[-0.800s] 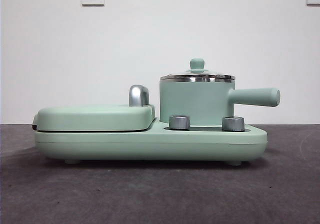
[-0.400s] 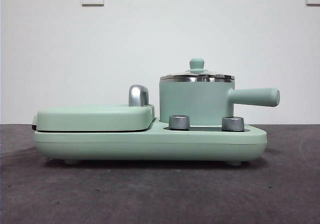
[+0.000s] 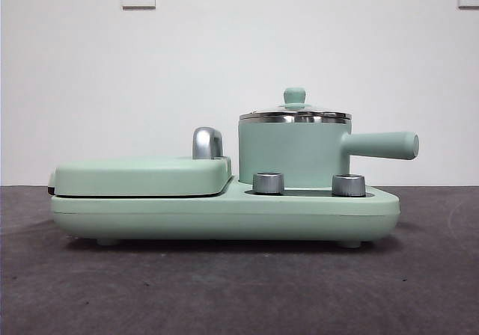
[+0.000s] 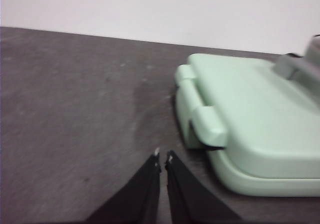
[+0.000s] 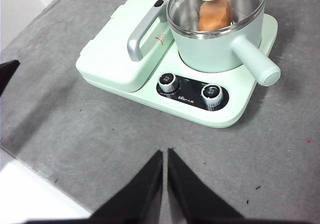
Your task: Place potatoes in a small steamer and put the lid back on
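- Right hand hangs high above the grey surface, jaws pinched together on nothing, well clear of the cooker.
- Left hand sits low over the surface, off the flat cover's end, jaws also closed and empty.
- Out from there: the pot stands on the cooker behind the two knobs, handle sticking out sideways.
- The potato is inside, standing on end, seen through the glass.
- The lid looks seated on the rim, so the job looks done.
- Handling, as I judge it: the lid is rigid, breakable and slick on the glass, so take it by its green knob.
- The potato looks firm, matte, fairly light; grip across its middle.
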You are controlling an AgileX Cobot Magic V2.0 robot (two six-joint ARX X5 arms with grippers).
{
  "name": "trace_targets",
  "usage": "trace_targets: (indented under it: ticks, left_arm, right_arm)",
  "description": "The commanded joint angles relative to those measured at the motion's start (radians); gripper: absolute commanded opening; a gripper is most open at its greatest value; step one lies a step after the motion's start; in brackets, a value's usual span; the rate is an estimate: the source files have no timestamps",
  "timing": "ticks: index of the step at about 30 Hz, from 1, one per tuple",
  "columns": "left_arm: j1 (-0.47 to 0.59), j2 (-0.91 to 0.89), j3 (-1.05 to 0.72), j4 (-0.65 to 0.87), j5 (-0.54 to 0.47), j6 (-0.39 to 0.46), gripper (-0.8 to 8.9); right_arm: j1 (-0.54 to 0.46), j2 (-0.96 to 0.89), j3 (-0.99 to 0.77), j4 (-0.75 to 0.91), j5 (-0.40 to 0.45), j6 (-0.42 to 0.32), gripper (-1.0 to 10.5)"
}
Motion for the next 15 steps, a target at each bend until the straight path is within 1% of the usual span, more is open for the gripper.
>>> trace_targets:
  ticks: [1,8,15]
  left_arm:
    - [0.002,-0.001,-0.020,0.016,-0.031,-0.001,0.24]
    - [0.002,-0.001,-0.050,0.021,-0.123,-0.002,0.24]
    - [0.002,-0.001,-0.058,0.021,-0.122,0.009,0.24]
  right_arm:
    - [0.006,0.005,0.008,0.009,0.003,0.007,0.1]
    - [0.006,0.005,0.008,0.010,0.003,0.007,0.1]
    - [0.006,0.005,0.008,0.010,0.003,0.007,0.1]
